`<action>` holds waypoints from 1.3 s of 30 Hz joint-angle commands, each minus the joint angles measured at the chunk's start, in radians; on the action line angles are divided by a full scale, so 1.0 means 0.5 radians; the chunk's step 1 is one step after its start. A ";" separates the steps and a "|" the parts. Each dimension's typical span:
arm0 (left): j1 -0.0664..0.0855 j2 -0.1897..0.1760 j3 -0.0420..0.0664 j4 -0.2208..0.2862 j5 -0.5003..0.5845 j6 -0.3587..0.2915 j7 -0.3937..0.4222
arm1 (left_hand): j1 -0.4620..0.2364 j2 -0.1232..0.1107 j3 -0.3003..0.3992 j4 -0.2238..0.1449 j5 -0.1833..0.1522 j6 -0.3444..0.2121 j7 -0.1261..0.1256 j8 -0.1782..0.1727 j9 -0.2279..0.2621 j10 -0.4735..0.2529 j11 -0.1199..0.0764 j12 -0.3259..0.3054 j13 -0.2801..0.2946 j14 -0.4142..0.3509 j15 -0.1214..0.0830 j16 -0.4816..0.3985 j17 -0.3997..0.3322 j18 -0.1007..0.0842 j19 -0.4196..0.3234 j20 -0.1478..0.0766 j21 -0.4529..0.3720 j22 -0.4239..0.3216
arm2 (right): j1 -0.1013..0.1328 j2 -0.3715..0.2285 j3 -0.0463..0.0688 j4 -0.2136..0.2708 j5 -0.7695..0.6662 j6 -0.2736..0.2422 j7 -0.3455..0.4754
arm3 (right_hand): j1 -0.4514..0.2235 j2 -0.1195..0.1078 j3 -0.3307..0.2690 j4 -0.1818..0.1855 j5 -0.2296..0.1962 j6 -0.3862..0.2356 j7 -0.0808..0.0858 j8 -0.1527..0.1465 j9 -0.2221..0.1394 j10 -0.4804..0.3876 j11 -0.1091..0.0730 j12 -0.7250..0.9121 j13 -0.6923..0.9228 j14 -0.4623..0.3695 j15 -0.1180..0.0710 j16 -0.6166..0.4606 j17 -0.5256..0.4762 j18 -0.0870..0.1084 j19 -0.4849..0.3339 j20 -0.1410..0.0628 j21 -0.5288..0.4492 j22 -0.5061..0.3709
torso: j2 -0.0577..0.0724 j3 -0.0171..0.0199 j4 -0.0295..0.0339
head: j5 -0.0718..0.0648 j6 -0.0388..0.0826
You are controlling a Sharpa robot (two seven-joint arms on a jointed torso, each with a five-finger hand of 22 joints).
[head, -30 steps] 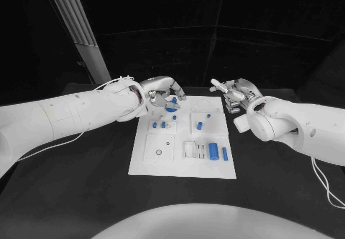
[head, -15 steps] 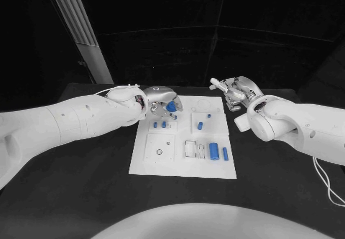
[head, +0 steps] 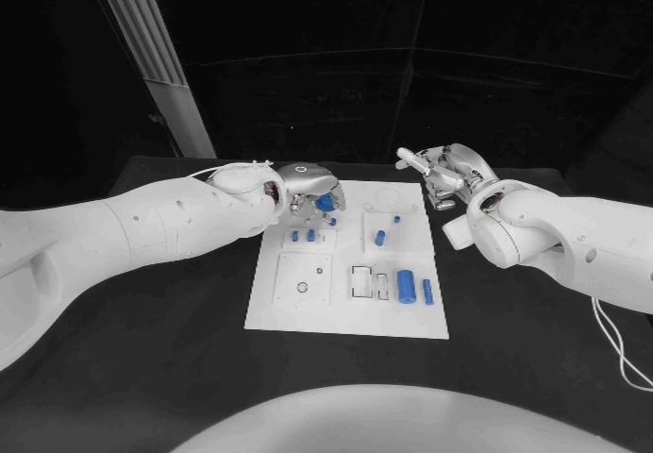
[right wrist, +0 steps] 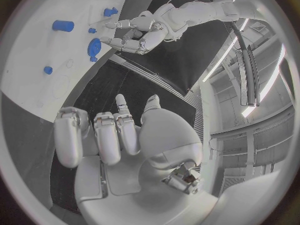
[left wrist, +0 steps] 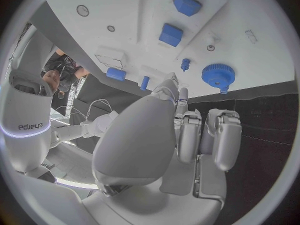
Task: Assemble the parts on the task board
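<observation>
The white task board [head: 347, 311] lies in the middle of the black table. A blue gear [head: 324, 201] sits near its far left corner, also seen as a toothed blue disc [left wrist: 218, 75] flat on the board. My left hand [head: 305, 186] hovers at that corner with its fingers [left wrist: 187, 135] partly curled just short of the gear, holding nothing. The right hand [head: 443, 176] hangs off the board's far right edge, fingers [right wrist: 106, 135] apart and empty. Small blue pegs [head: 309, 235] and a blue cylinder [head: 404, 281] stand further along the board.
A white frame piece [head: 359, 281] and a thin blue bar [head: 426, 291] lie near the cylinder. Two small rings [head: 302, 290] mark a square on the board's near left. Bare black table surrounds the board. A pale pillar [head: 163, 75] rises at the far left.
My left hand has rolled over and drawn back toward the board's far left corner, its fingers curling away from the gear. The gear stays on the board. The right hand has not moved.
</observation>
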 commanded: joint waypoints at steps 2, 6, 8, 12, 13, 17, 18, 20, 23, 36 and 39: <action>-0.001 0.026 0.001 -0.036 -0.036 0.052 -0.050 | 0.019 0.005 0.018 0.001 -0.009 0.009 0.003 -0.012 -0.007 -0.012 -0.004 -0.015 -0.003 0.211 -0.007 0.006 0.527 -0.028 0.210 -0.013 0.008 0.527 | 0.003 0.002 0.001 0.004 -0.013 0.004 0.009 | 0.016 -0.002 -0.010 -0.002 -0.008 -0.014 0.022 0.011 0.003 0.205 0.011 0.005 0.525 0.208 0.011 0.005 0.527 0.016 0.051 0.012 0.009 0.444 | 0.001 -0.0004 -0.001 | -0.001 -0.005; -0.005 0.048 0.001 -0.067 -0.036 0.108 -0.079 | 0.025 0.012 0.027 0.002 -0.009 0.009 0.002 -0.015 -0.011 -0.018 -0.006 -0.021 -0.003 0.211 -0.007 0.006 0.527 -0.028 0.210 -0.014 0.008 0.527 | 0.003 0.002 0.001 0.006 -0.013 0.004 0.004 | 0.016 -0.002 -0.010 -0.002 -0.008 -0.014 0.022 0.011 0.003 0.205 0.011 0.005 0.525 0.208 0.011 0.005 0.527 0.016 0.051 0.012 0.009 0.444 | 0.000 0.0006 0.002 | -0.003 -0.009; -0.008 0.056 0.001 -0.079 -0.036 0.133 -0.091 | 0.030 0.016 0.033 0.001 -0.009 0.005 0.000 -0.019 -0.015 -0.024 -0.007 -0.027 -0.003 0.211 -0.008 0.006 0.527 -0.028 0.210 -0.014 0.008 0.527 | 0.003 0.004 0.001 0.006 -0.013 0.006 0.002 | 0.016 -0.002 -0.010 -0.002 -0.008 -0.014 0.022 0.011 0.003 0.205 0.011 0.005 0.525 0.208 0.011 0.005 0.527 0.016 0.051 0.012 0.009 0.444 | 0.000 0.0001 0.002 | -0.005 -0.012; -0.014 0.069 0.001 -0.102 -0.036 0.164 -0.106 | 0.040 0.019 0.043 -0.002 -0.009 0.006 -0.005 -0.022 -0.020 -0.028 -0.011 -0.033 -0.002 0.211 -0.011 0.006 0.527 -0.028 0.210 -0.015 0.008 0.527 | 0.003 0.006 0.001 0.006 -0.013 0.009 -0.001 | 0.020 0.001 -0.009 -0.002 -0.007 -0.014 0.022 0.015 0.003 0.205 0.011 0.005 0.525 0.208 0.011 0.005 0.527 0.016 0.051 0.012 0.009 0.444 | 0.000 0.0009 0.001 | 0.001 -0.014; -0.016 0.072 0.001 -0.108 -0.036 0.169 -0.108 | 0.043 0.019 0.045 -0.003 -0.009 0.007 -0.006 -0.022 -0.021 -0.027 -0.012 -0.033 -0.002 0.211 -0.011 0.006 0.527 -0.028 0.210 -0.016 0.008 0.527 | 0.003 0.007 0.001 0.006 -0.013 0.009 -0.001 | 0.020 0.001 -0.009 -0.002 -0.007 -0.014 0.022 0.015 0.003 0.205 0.011 0.005 0.525 0.208 0.011 0.005 0.527 0.016 0.051 0.012 0.009 0.444 | 0.000 0.0006 0.002 | 0.001 -0.014; -0.022 0.080 0.001 -0.123 -0.035 0.195 -0.116 | 0.049 0.017 0.049 -0.006 -0.009 0.009 -0.007 -0.022 -0.022 -0.026 -0.013 -0.034 -0.002 0.211 -0.012 0.006 0.527 -0.028 0.210 -0.016 0.008 0.527 | 0.003 0.008 0.001 0.006 -0.013 0.010 -0.003 | 0.020 0.001 -0.009 -0.002 -0.007 -0.014 0.022 0.015 0.003 0.205 0.011 0.005 0.525 0.208 0.011 0.005 0.527 0.016 0.051 0.012 0.009 0.444 | -0.002 -0.0010 0.000 | -0.001 -0.017; -0.024 0.081 0.001 -0.126 -0.035 0.203 -0.118 | 0.051 0.016 0.050 -0.006 -0.009 0.011 -0.007 -0.022 -0.022 -0.025 -0.013 -0.034 -0.002 0.211 -0.012 0.006 0.527 -0.028 0.210 -0.016 0.008 0.527 | 0.003 0.008 0.001 0.006 -0.013 0.010 -0.003 | 0.020 0.001 -0.009 -0.002 -0.007 -0.014 0.022 0.015 0.003 0.205 0.011 0.005 0.525 0.208 0.011 0.005 0.527 0.016 0.051 0.012 0.009 0.444 | -0.001 -0.0003 0.001 | -0.001 -0.017; -0.028 0.085 0.001 -0.131 -0.036 0.213 -0.118 | 0.051 0.016 0.050 -0.006 -0.009 0.011 -0.007 -0.022 -0.022 -0.025 -0.013 -0.034 -0.002 0.211 -0.012 0.006 0.527 -0.028 0.210 -0.016 0.008 0.527 | 0.003 0.008 0.001 0.007 -0.013 0.010 -0.004 | 0.020 0.001 -0.009 -0.002 -0.007 -0.014 0.022 0.015 0.003 0.205 0.011 0.005 0.525 0.208 0.011 0.005 0.527 0.016 0.051 0.012 0.009 0.444 | -0.001 -0.0002 0.001 | -0.004 -0.017; -0.037 0.089 0.001 -0.139 -0.048 0.210 -0.120 | 0.051 0.015 0.051 -0.006 -0.009 0.012 -0.007 -0.021 -0.023 -0.024 -0.013 -0.034 -0.002 0.211 -0.012 0.006 0.527 -0.028 0.210 -0.016 0.008 0.527 | 0.003 0.007 0.001 0.007 -0.013 0.010 -0.004 | 0.020 0.001 -0.009 -0.002 -0.007 -0.014 0.022 0.015 0.003 0.205 0.011 0.005 0.525 0.208 0.011 0.005 0.527 0.016 0.051 0.012 0.009 0.444 | -0.001 -0.0006 0.001 | -0.005 -0.018; -0.052 0.116 0.001 -0.181 -0.116 0.159 -0.128 | 0.051 0.023 0.062 0.000 -0.009 0.012 -0.006 -0.025 -0.028 -0.029 -0.013 -0.042 -0.002 0.211 -0.014 0.006 0.527 -0.028 0.210 -0.018 0.008 0.527 | 0.003 0.007 0.001 0.009 -0.013 0.014 -0.018 | 0.023 0.003 -0.010 -0.002 -0.007 -0.014 0.022 0.018 0.003 0.205 0.011 0.005 0.525 0.208 0.011 0.005 0.527 0.016 0.050 0.012 0.008 0.444 | 0.000 -0.0006 0.001 | -0.009 -0.023; -0.053 0.122 0.001 -0.188 -0.118 0.158 -0.129 | 0.050 0.026 0.065 0.002 -0.009 0.011 -0.005 -0.026 -0.030 -0.029 -0.012 -0.043 -0.002 0.211 -0.013 0.006 0.527 -0.028 0.210 -0.018 0.008 0.527 | 0.003 0.008 0.001 0.010 -0.013 0.014 -0.019 | 0.023 0.003 -0.009 -0.002 -0.007 -0.014 0.021 0.018 0.003 0.205 0.011 0.005 0.525 0.208 0.011 0.005 0.527 0.016 0.050 0.012 0.008 0.444 | 0.000 -0.0009 0.000 | -0.009 -0.025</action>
